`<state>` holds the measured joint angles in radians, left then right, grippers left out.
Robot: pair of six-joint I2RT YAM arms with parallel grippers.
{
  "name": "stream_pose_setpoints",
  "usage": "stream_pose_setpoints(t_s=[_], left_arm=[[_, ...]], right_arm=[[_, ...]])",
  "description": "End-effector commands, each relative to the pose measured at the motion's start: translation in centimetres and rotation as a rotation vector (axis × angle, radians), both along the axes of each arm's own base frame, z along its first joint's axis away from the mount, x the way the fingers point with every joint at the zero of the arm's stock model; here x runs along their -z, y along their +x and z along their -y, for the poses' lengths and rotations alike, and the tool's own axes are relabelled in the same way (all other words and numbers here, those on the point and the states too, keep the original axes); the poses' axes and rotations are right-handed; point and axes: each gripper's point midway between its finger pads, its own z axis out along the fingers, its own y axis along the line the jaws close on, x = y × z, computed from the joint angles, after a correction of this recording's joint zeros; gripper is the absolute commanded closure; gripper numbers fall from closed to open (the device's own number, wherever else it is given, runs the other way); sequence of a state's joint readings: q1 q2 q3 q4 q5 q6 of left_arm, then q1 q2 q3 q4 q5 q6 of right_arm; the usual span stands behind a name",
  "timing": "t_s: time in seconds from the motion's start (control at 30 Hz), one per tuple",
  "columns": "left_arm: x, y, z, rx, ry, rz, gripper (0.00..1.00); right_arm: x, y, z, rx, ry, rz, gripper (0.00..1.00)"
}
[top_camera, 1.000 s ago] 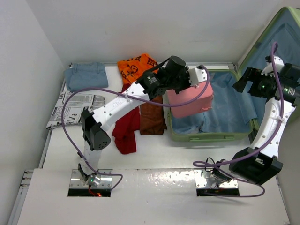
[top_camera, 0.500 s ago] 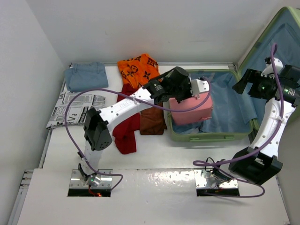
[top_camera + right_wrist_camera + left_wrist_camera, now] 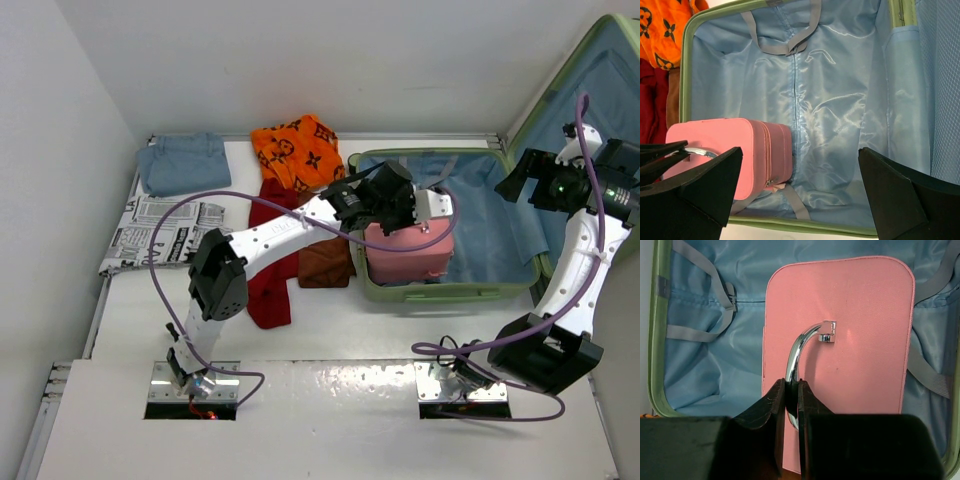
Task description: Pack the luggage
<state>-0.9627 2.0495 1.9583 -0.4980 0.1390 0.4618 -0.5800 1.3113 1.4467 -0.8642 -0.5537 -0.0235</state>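
Top view, luggage: the luggage [image 3: 430, 293] lay open at the surface's [image 3: 330, 320] right edge, with the pink case [image 3: 405, 255] inside its near-left corner.
Top view, unpacked: the orange cloth [image 3: 295, 145], red garment [image 3: 268, 280] and jeans [image 3: 183, 162] lay outside.
Left wrist, left gripper [image 3: 790, 390]: fingers clamped on the case's chrome handle [image 3: 800, 345].
Right wrist, right gripper [image 3: 797, 175]: fingers wide apart, empty, over the lining.
Progress: early, judging by one item in and release pending.

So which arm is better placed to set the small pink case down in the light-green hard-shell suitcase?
Left. The left gripper is shut on the chrome handle of the pink case, inside the light-green suitcase; the right gripper hangs open, holding nothing.
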Motion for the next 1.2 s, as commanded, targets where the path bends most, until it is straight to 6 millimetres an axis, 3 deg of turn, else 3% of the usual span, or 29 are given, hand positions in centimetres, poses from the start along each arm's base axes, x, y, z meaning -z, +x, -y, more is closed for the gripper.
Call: stream_pose_setpoints(t_s=[0.0, 0.23, 0.67, 0.9, 1.03, 1.07, 1.17], left_arm=[[-2.4, -0.9, 2.1, 0.055, -0.099, 0.020, 1.00], [1.2, -2.7, 2.7, 0.111, -0.054, -0.080, 1.00], [6.1, -7.5, 2.9, 0.279, -0.020, -0.303, 0.95], [8.7, -7.2, 2.6, 0.243, 0.011, -0.363, 0.92], [10.5, -5.3, 1.9, 0.168, 0.028, -0.395, 0.82], [9.9, -4.5, 1.9, 0.146, 0.006, -0.398, 0.77], [11.0, -3.3, 1.5, 0.089, 0.021, -0.404, 0.74]], right_arm=[[-0.1, 0.0, 0.0, -0.016, -0.007, 0.012, 0.01], [0.2, 0.1, 0.0, -0.015, -0.003, 0.004, 0.01], [0.3, 0.0, -0.1, -0.023, 0.002, -0.005, 0.01], [0.2, 0.2, -0.2, -0.027, 0.013, -0.009, 0.01], [0.1, 0.3, -0.3, -0.031, 0.019, -0.010, 0.01], [0.1, 0.3, -0.4, -0.034, 0.022, -0.010, 0.01], [0.2, 0.5, -0.5, -0.037, 0.022, -0.013, 0.01]])
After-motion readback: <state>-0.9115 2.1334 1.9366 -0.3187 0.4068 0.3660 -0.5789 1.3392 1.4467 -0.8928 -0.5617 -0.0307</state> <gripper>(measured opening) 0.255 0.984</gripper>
